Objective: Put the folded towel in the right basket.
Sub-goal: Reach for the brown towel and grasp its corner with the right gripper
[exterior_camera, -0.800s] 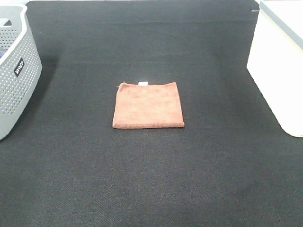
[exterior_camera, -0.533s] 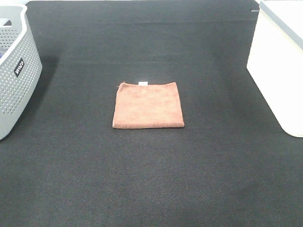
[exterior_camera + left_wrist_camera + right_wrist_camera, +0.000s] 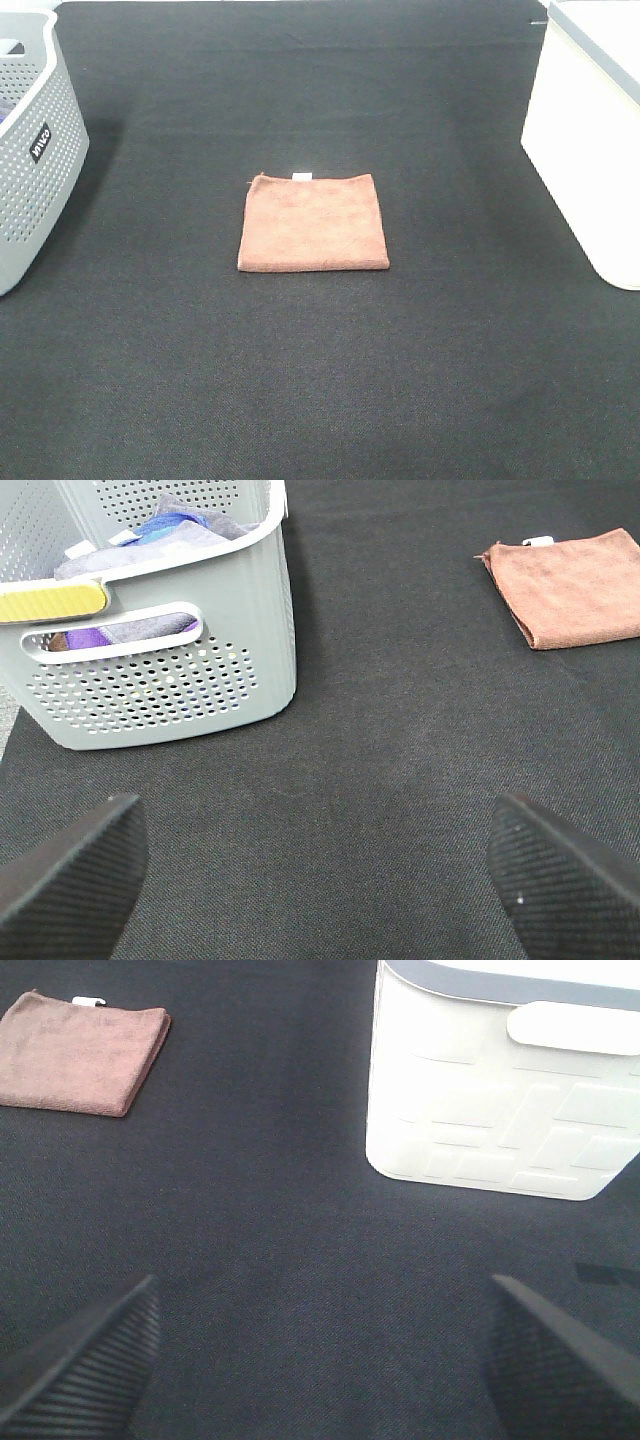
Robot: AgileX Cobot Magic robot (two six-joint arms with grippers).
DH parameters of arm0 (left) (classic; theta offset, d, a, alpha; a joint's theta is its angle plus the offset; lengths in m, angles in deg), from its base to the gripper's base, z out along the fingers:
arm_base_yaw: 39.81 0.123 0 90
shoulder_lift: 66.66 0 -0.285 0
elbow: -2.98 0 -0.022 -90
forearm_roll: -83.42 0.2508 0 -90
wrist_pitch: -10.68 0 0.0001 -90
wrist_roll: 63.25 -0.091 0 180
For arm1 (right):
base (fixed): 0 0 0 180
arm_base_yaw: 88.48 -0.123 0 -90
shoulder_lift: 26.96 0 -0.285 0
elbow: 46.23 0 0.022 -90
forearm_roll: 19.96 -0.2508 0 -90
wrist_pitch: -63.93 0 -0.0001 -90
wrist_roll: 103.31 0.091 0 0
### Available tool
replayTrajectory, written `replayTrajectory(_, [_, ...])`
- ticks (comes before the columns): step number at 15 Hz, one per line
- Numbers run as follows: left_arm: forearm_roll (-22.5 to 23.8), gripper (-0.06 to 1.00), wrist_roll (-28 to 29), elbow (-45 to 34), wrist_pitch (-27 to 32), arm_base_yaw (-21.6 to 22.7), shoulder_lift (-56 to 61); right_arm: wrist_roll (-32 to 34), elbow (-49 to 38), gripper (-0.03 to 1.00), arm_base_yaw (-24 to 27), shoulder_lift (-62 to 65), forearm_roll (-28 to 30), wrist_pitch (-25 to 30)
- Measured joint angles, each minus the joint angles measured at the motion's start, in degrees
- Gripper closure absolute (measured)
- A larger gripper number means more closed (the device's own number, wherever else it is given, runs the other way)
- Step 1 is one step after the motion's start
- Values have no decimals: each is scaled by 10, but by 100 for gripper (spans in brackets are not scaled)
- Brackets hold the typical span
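Nothing is grasped yet, so the step in hand is the approach. The flat, square terracotta terry towel [image 3: 313, 222] lies folded near the middle of the black woven mat [image 3: 320, 390], its small white tag on the far edge. It is well apart from the large white plastic bin with the light grey rim [image 3: 585, 150] on the right.

The right gripper [image 3: 322, 1360] hovers high over bare mat with its jaws spread wide and nothing between them. The left gripper [image 3: 318, 870] is just as wide and empty, near the grey perforated plastic basket [image 3: 30, 170] (already holding other cloths).

The next move probably falls to the right arm: reach across, pinch the towel's nearer folded edge, lift it high enough to clear the bin's rim, and let go inside.

Open mat surrounds the towel on every side, so the approach looks unobstructed. The bin's tall near wall is the only edge to mind.
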Motion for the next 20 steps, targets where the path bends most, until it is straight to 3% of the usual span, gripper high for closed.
replayTrajectory(20, [0, 7, 0, 0, 0, 0, 0, 0, 0, 16, 0, 0, 0, 0])
